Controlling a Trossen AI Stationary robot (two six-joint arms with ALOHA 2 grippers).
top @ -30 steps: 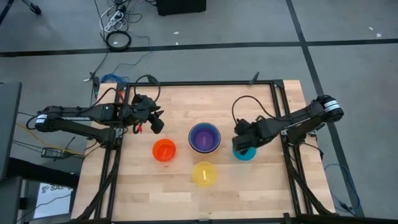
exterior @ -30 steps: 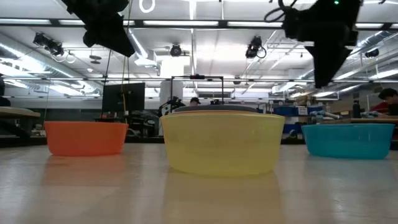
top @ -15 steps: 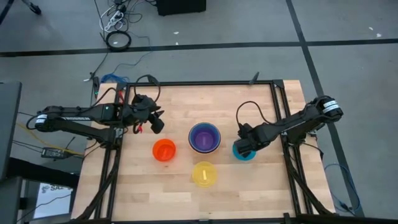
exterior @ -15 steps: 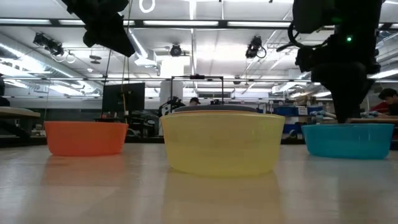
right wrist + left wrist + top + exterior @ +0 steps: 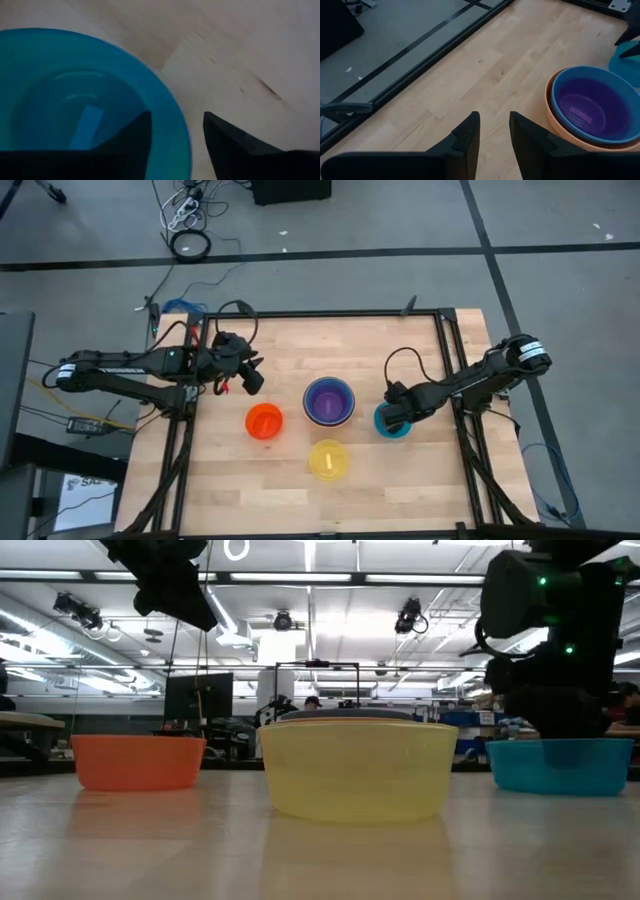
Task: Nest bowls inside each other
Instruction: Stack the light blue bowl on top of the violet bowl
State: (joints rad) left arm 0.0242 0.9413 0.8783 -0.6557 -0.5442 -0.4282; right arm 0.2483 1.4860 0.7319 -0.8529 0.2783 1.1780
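Wooden and pale, the bench (image 5: 290, 350) carries four groups of bowls spread across its middle, apparently laid apart so each can be picked singly. At centre sits the stack (image 5: 329, 401): an orange bowl (image 5: 555, 125) holding a blue bowl (image 5: 570, 80), with a purple bowl (image 5: 585, 102) inside that, so three seem already nested. The red-orange bowl (image 5: 264, 420) lies to the stack's left, the yellow bowl (image 5: 329, 459) toward the front edge, and the teal bowl (image 5: 390, 423) just right of the stack. Over that teal bowl the right pincer (image 5: 393, 417) is low, its fingers spread and straddling the rim, one inside the bowl and one outside, not yet pinching it; this looks like the approach to a rim grasp for carrying it to the stack. The left pincer (image 5: 250, 378) waits above bare bench near the left rear, fingers slightly parted and holding nothing.
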